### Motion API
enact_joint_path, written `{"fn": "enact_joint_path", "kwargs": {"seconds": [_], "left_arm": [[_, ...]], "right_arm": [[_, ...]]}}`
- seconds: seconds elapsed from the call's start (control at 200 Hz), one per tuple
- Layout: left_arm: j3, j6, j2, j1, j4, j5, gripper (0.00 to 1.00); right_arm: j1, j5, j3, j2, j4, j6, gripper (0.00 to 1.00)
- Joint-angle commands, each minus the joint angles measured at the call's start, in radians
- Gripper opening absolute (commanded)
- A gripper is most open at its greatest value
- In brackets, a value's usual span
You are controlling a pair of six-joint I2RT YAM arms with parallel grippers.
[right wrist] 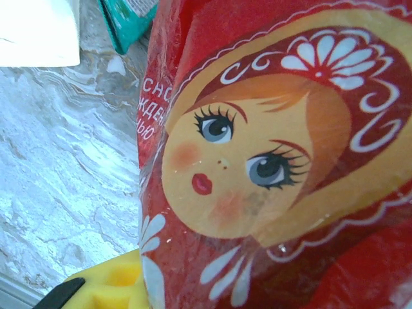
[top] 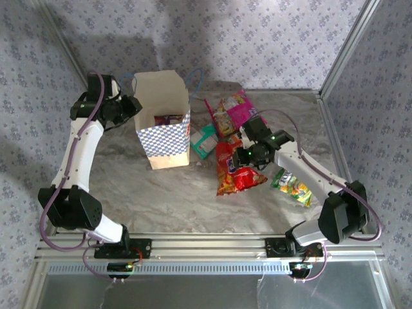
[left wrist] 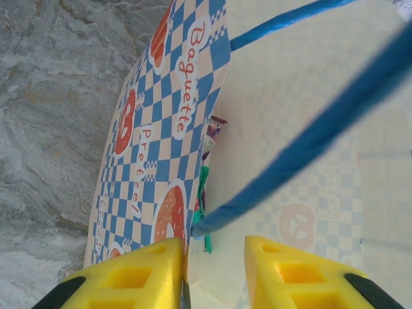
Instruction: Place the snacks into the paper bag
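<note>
The paper bag [top: 164,138] stands open on the left of the table, with packets [top: 168,119] inside it. My left gripper [top: 131,107] is at its left rim. In the left wrist view the left gripper [left wrist: 215,248] is open and straddles the checked bag wall [left wrist: 161,129], which touches only the left finger [left wrist: 138,273]. A blue cord handle [left wrist: 302,148] crosses in front. My right gripper [top: 246,159] is shut on the large red packet [top: 237,172]. Its doll face [right wrist: 257,154] presses against one yellow finger [right wrist: 109,283]; the other finger is hidden.
Right of the bag lie a teal-white packet [top: 205,140], a magenta one [top: 239,109] and a reddish-orange one [top: 222,119]. A green-yellow packet [top: 293,187] lies under the right arm. Patterned walls close in the table on three sides. A teal packet corner [right wrist: 129,19] shows beyond the red packet.
</note>
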Motion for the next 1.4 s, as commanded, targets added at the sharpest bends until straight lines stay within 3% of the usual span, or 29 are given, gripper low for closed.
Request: {"fn": "enact_joint_path", "kwargs": {"seconds": [0.0,0.285,0.83,1.054,1.394], "left_arm": [[0.055,0.015,0.016,0.001,-0.016,0.002,0.32],[0.104,0.039,0.024,0.014,-0.038,-0.026,0.37],[0.149,0.069,0.041,0.053,-0.062,-0.041,0.38],[0.147,0.045,0.04,0.07,-0.046,-0.038,0.34],[0.092,0.002,0.024,0.11,0.012,0.002,0.17]], "right_arm": [[0.008,0.0,0.066,-0.059,0.009,-0.008,0.0],[0.009,0.027,0.139,-0.101,-0.02,-0.004,0.0],[0.031,0.067,0.3,-0.158,-0.065,-0.039,0.0],[0.045,0.075,0.373,-0.163,-0.076,-0.06,0.0],[0.066,0.09,0.478,-0.161,-0.084,-0.095,0.0]]}}
